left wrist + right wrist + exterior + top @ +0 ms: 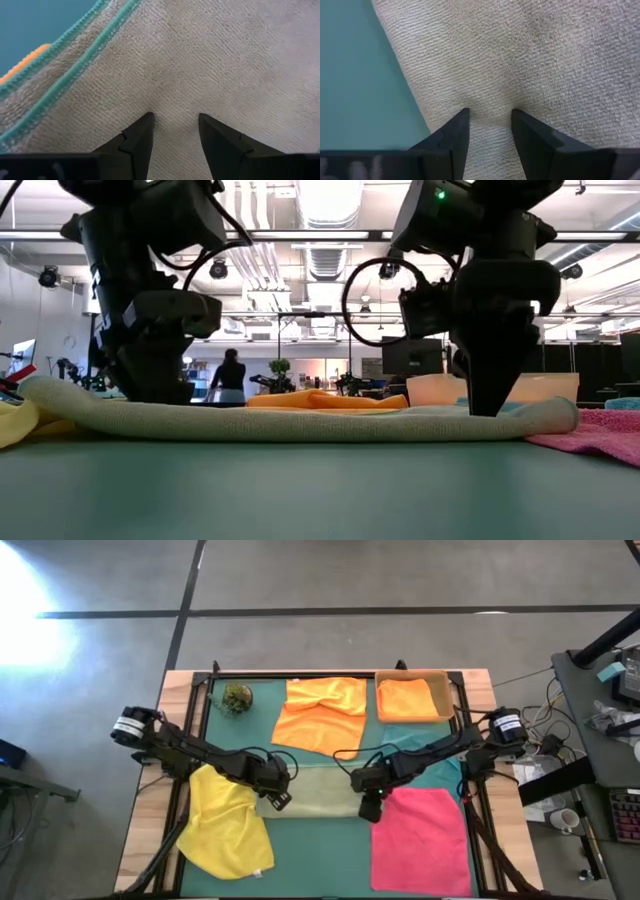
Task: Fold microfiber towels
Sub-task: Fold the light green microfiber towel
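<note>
A: High view. Status?
B: The folded olive-green microfibre towel (318, 790) lies as a flat strip at the centre of the teal-covered worktop (320, 860). The left hand (276, 797) sits on its left end, the right hand (366, 802) on its right end. A yellow towel (225, 820) lies to the left, a pink towel (420, 838) to the right, a crumpled orange towel (322, 712) at the far side, and a second orange towel (405, 698) in the shallow tan tray (448, 700).

A: Low view?
B: Both hands stand tips-down on the olive strip, which lies low on the worktop.

A: Left wrist view?
B: Left fingers (140, 135) part-open, pressed into the pile, the cloth flat between them.

A: Right wrist view?
B: Right fingers (455, 132) likewise narrow, on nearly flat cloth near the towel's edge.

A: Failure modes?
B: Probable: a shallow pinch takes one layer only, so the fold opens on lifting. Unequal lift between hands would skew the strip. The pink towel's edge, just beside the right hand, could be dragged.
</note>
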